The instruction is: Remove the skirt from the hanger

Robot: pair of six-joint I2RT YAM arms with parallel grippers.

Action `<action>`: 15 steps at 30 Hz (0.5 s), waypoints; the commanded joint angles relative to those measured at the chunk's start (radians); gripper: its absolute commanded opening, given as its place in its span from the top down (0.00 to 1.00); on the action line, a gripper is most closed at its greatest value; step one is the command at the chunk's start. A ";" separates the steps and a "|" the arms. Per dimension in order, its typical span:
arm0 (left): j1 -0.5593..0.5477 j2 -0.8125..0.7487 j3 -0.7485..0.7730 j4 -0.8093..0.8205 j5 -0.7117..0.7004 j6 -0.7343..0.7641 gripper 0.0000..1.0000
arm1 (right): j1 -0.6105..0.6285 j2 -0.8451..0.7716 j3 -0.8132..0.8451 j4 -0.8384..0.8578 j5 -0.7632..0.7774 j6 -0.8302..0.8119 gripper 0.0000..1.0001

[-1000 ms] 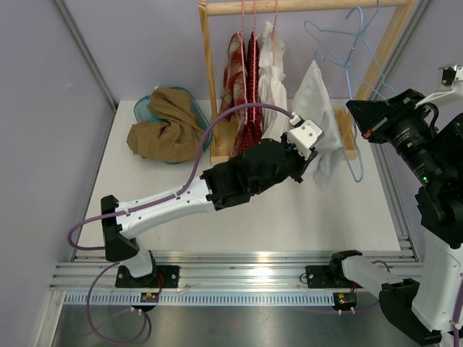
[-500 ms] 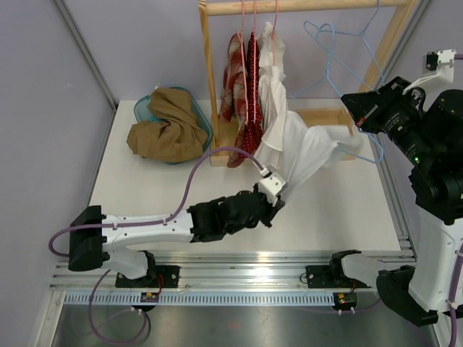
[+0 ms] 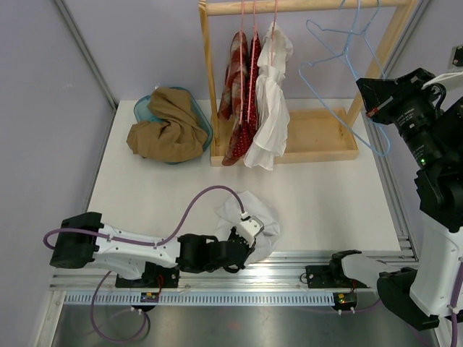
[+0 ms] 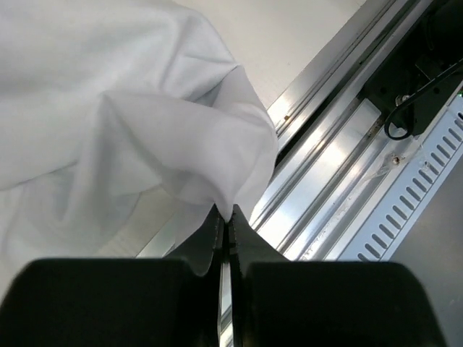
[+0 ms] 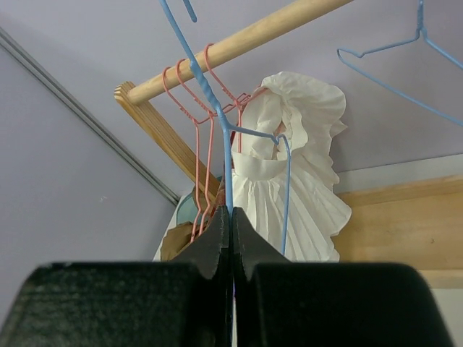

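Note:
The white skirt (image 3: 253, 217) lies crumpled on the table near the front edge, free of the hanger. My left gripper (image 3: 247, 242) is low by the front rail, shut on a fold of the skirt (image 4: 123, 130), whose cloth is pinched at the tips of the left gripper (image 4: 226, 213). The bare blue wire hanger (image 3: 340, 69) hangs tilted at the right end of the rack. My right gripper (image 3: 369, 97) is shut on that hanger (image 5: 210, 101), the wire clamped between the tips of the right gripper (image 5: 230, 211).
A wooden rack (image 3: 304, 6) with a tray base (image 3: 318, 155) holds a red garment (image 3: 239, 94) and a white ruffled one (image 3: 269, 108) on pink hangers. A teal basket (image 3: 145, 108) of brown cloth (image 3: 168, 124) stands at back left. Another blue hanger (image 3: 362, 22) hangs on the rail.
My left gripper pulled the skirt off the blue hanger and carried it down to the table's front edge. The hanger, held by my right gripper, now hangs bare.

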 commanded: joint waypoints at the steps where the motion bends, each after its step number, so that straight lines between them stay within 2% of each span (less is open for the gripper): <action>1: -0.026 -0.072 0.022 -0.036 -0.101 -0.076 1.00 | 0.000 0.025 -0.036 0.097 0.041 -0.023 1.00; 7: -0.030 -0.175 0.131 -0.317 -0.248 -0.074 1.00 | -0.001 0.172 -0.004 0.163 0.097 -0.071 1.00; 10: -0.015 -0.247 0.201 -0.467 -0.352 -0.041 1.00 | -0.003 0.283 0.085 0.180 0.117 -0.095 1.00; 15: 0.092 -0.356 0.289 -0.553 -0.353 0.070 1.00 | -0.031 0.462 0.292 0.203 0.122 -0.089 1.00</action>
